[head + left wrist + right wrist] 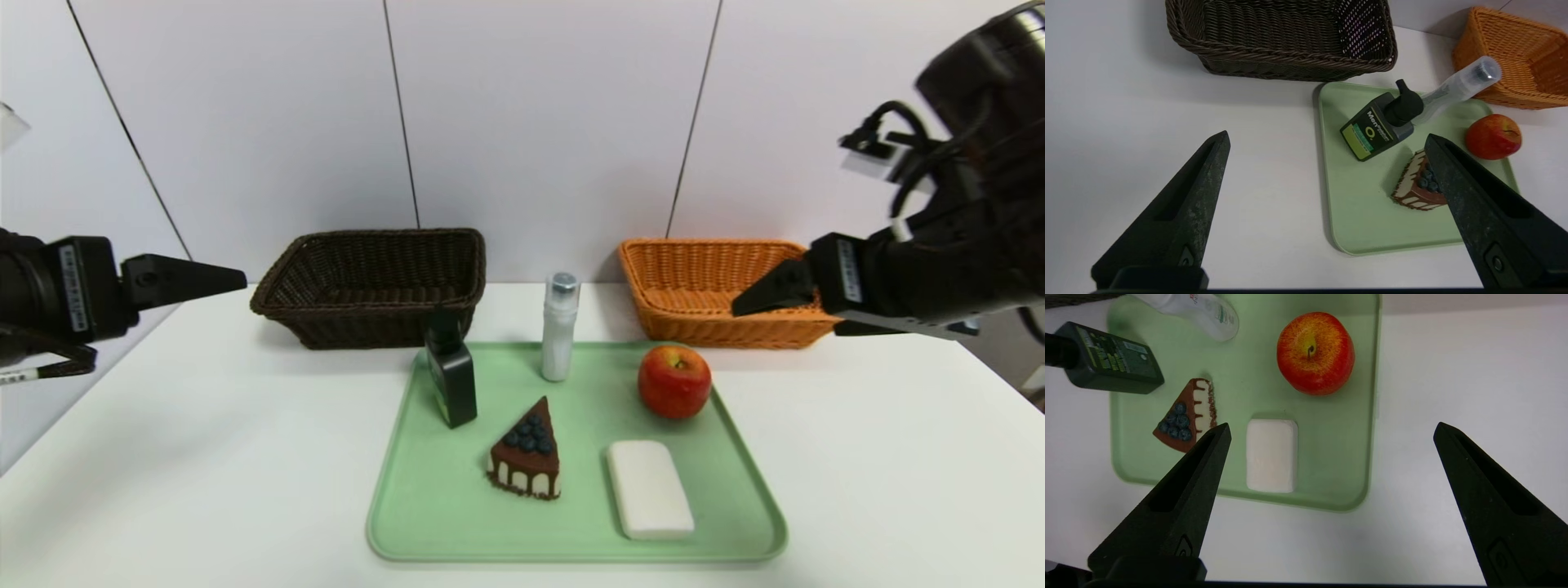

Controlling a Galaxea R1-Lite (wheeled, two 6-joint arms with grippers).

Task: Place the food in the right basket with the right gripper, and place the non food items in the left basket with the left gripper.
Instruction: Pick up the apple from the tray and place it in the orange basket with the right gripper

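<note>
Both grippers are held off the table, fingers spread wide: left gripper, right gripper. Apple, cake slice and soap are left sitting on the tray.

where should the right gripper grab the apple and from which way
Judging from the views, grip the apple across its widest middle, coming straight down from above. It sits upright on the green tray with its stem up, round all over, with clear space on every side. The right gripper is open wide and hangs above the tray's right edge.
</note>
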